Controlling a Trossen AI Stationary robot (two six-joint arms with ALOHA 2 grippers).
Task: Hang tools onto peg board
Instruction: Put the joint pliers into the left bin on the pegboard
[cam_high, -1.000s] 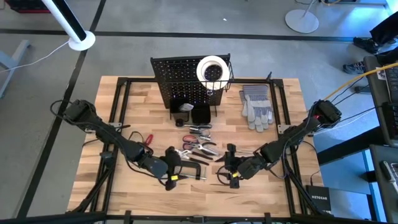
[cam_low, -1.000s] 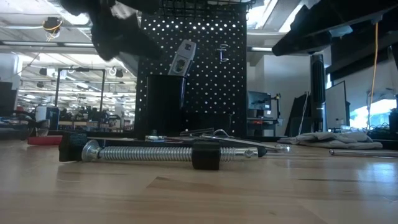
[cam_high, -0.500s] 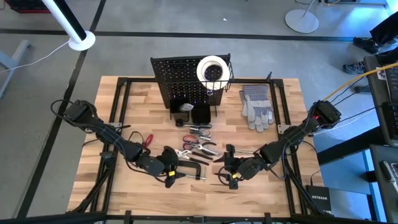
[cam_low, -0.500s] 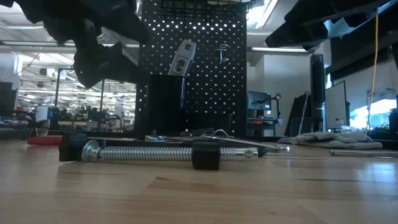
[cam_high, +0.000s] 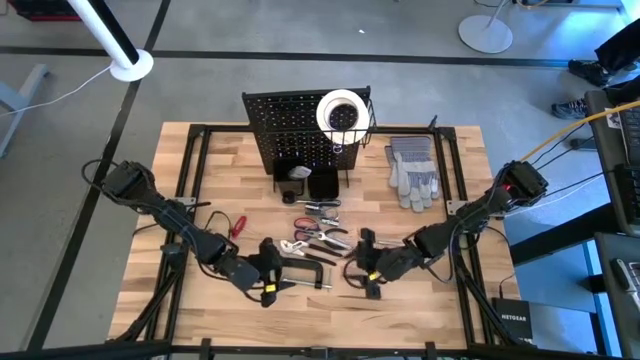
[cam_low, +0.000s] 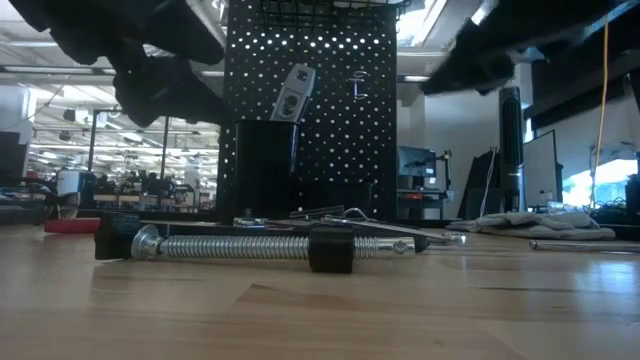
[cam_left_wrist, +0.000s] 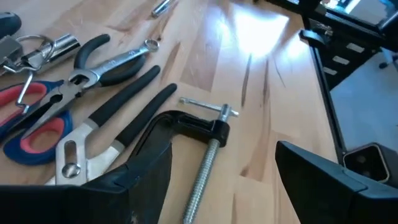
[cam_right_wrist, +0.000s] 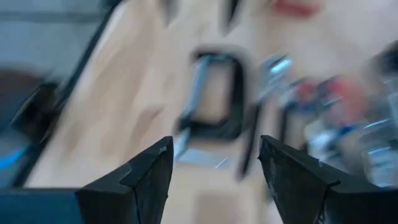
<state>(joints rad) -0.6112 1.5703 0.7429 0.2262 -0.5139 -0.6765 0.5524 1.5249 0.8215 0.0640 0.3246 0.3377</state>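
Since your left gripper (cam_high: 268, 278) has dropped, jaws open, over the C-clamp (cam_left_wrist: 198, 138), you've begun the pick; right gripper (cam_high: 367, 277) gapes too.

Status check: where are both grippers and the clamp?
Left gripper open, over the C-clamp. Right gripper open, hovering beside it, empty. Clamp flat on table, not gripped. Pliers lie close by.

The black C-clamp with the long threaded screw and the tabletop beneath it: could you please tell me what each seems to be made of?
The black C-clamp looks like metal: a matte black frame, probably painted or coated, with a bare silvery threaded screw and a shiny crossbar that catch the light. The tabletop looks like light wood, joined in strips with visible grain and a smooth, slightly glossy finish, possibly sealed.
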